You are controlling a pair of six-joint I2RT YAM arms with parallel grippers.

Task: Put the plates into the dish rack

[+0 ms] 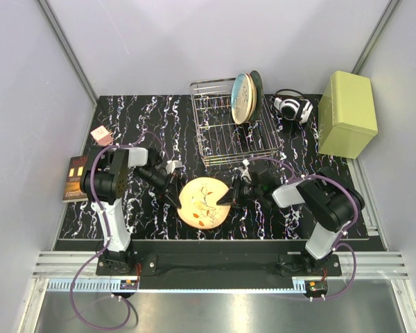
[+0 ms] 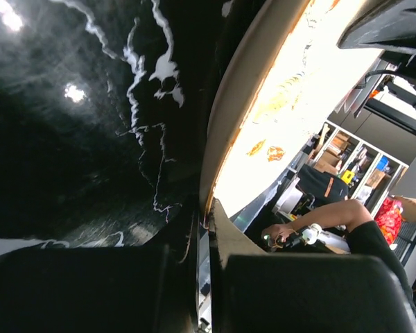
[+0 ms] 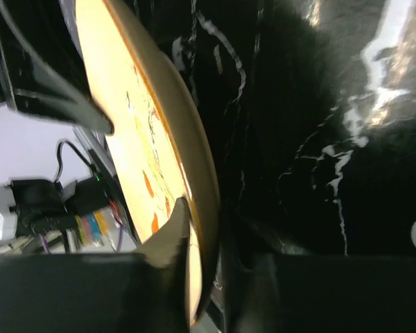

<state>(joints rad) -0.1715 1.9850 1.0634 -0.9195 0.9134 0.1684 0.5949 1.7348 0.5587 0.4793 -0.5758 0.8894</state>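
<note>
Though dim up close, tan plate (image 1: 203, 202) seemingly rim-clamped between left gripper (image 1: 176, 198) and right gripper (image 1: 225, 196).

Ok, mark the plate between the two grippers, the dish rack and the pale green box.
tan plate (image 1: 204, 202), top view, the middle of its patterned face.
dish rack (image 1: 218, 139), top view, bare wire of its floor.
pale green box (image 1: 347, 114), top view, centre of its top face.
</note>
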